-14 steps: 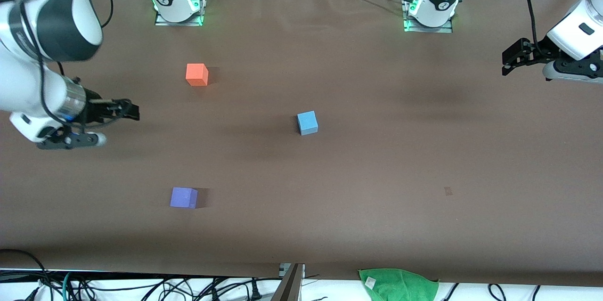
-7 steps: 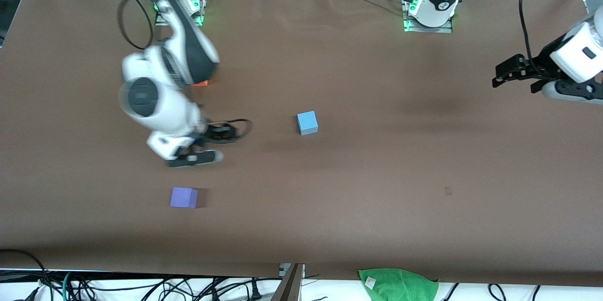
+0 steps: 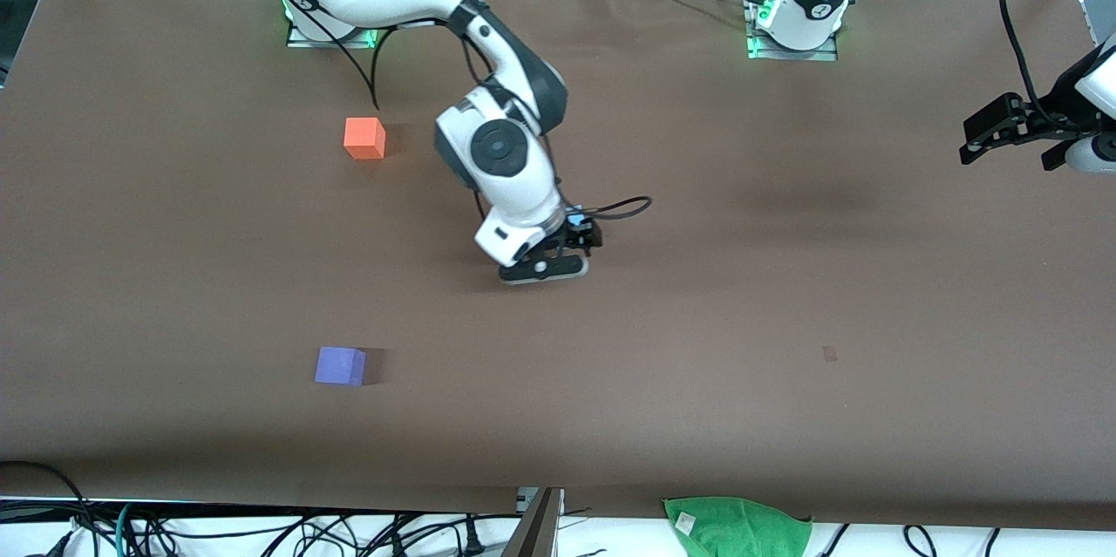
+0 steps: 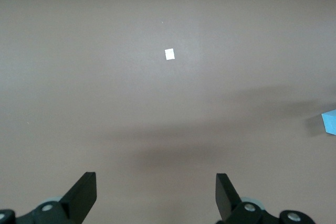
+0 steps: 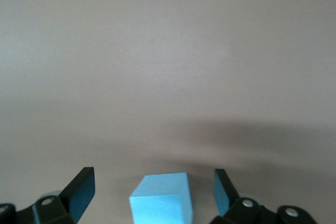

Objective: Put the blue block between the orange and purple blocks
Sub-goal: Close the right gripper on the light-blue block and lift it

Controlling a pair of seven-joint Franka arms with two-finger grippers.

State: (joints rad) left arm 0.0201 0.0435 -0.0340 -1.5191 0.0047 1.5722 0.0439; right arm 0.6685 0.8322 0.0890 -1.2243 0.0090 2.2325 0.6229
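Observation:
The blue block (image 5: 160,199) sits on the brown table below the open fingers of my right gripper (image 5: 153,182), which are still well above the table. In the front view my right gripper (image 3: 580,236) is at the table's middle and covers most of the block. The orange block (image 3: 364,139) lies toward the right arm's end, farther from the front camera. The purple block (image 3: 340,365) lies nearer to the camera, in line with the orange one. My left gripper (image 3: 973,139) is open and empty over the left arm's end of the table; its wrist view shows the blue block (image 4: 329,123) at the edge.
A green cloth (image 3: 737,526) hangs at the table's front edge. A small dark mark (image 3: 829,354) is on the table surface. Cables lie along the front edge and near the arm bases.
My right arm has swung from the right arm's end of the table to the middle and now stands over the blue block. My left gripper has shifted slightly. The blocks have not moved.

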